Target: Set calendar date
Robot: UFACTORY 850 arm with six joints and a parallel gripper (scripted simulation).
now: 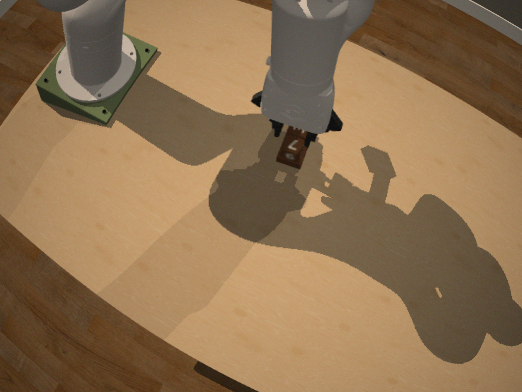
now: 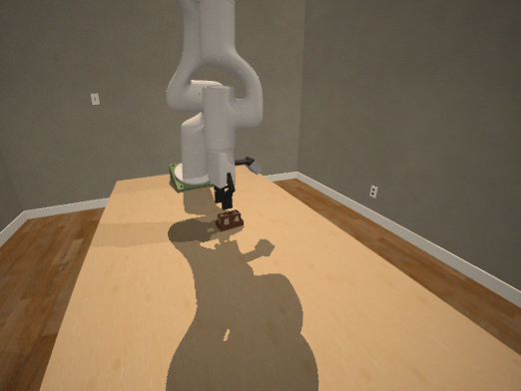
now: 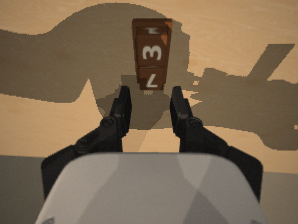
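Note:
The brown calendar tray lies flat on the table and holds two brown cubes side by side. In the wrist view the tray [image 3: 151, 54] lies just ahead of the fingers; the far cube [image 3: 152, 52] shows a 3 on top and the near cube [image 3: 151, 80] shows a 7. In the exterior view the tray [image 2: 230, 220] shows a face with a 4 on its right cube. My gripper [image 3: 150, 96] hovers just above the tray's near end, fingers partly apart and empty. It also shows in the top view [image 1: 293, 134] and the exterior view [image 2: 227, 199]. The arm hides the far cube in the top view.
The arm's green base plate [image 1: 97, 75] is bolted to the table's far left corner. The table edge and wooden floor run along the front and sides.

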